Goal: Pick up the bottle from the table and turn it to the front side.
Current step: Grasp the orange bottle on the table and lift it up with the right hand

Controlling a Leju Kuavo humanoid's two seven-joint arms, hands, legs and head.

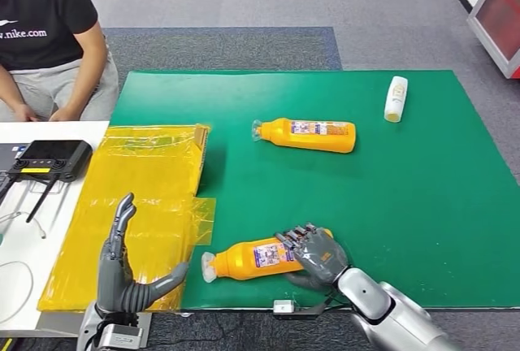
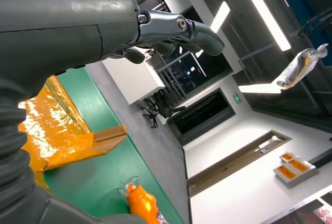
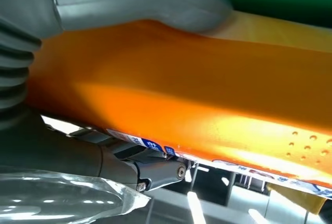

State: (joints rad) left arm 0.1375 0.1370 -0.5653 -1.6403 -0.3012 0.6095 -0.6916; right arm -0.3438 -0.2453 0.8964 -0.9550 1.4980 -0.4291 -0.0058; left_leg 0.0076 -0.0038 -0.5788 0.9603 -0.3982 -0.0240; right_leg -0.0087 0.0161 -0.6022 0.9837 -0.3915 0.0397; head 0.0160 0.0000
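An orange bottle (image 1: 251, 259) with a clear cap lies on its side near the front edge of the green mat (image 1: 380, 205), its label facing up. My right hand (image 1: 318, 253) wraps around its base end, fingers over the top. Up close in the right wrist view, the orange bottle (image 3: 188, 99) sits between the thumb and the fingers (image 3: 156, 169). My left hand (image 1: 123, 274) hovers over the yellow-taped cardboard at the front left, fingers spread and holding nothing. In the left wrist view, its fingers (image 2: 176, 29) are extended in the air, and a bottle's cap end (image 2: 142, 203) lies on the mat.
A second orange bottle (image 1: 306, 134) lies mid-mat, and a small white bottle (image 1: 396, 98) at the far right. Yellow-taped cardboard covers the mat's left edge. A black controller (image 1: 45, 158) sits on the white table, with a seated person (image 1: 49, 34) behind it.
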